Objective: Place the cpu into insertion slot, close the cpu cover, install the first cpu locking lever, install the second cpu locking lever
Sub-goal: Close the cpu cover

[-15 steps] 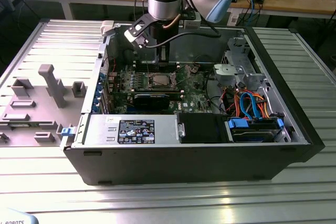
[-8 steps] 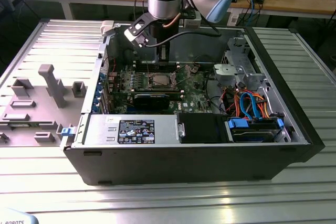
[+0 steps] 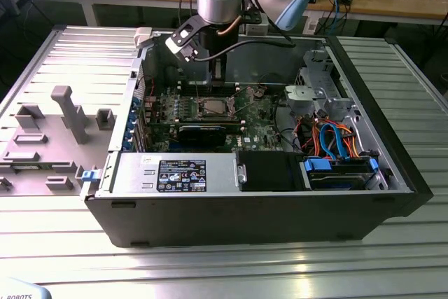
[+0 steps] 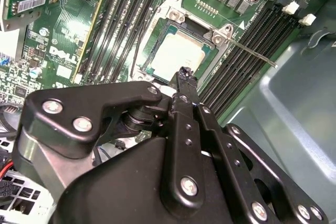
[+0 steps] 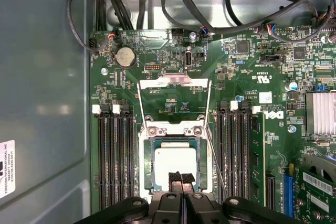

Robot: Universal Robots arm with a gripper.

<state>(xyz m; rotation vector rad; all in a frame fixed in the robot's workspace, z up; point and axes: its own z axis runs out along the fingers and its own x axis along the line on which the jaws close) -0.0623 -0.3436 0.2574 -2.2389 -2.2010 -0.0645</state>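
Jaws look pinched shut, empty, over the chip mid-frame in the exterior view. Any downward shove could crush socket pins.

PSU, RAM slots, coin batt. inside PC case.

The hand hides 1 edge of the insertion slot.

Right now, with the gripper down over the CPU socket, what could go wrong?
The gripper tips sit close over the cpu; a downward slip could press on the chip or scrape the socket frame around it. One thin locking lever juts out unlatched over the memory slots, so a sideways move might snag or bend it.
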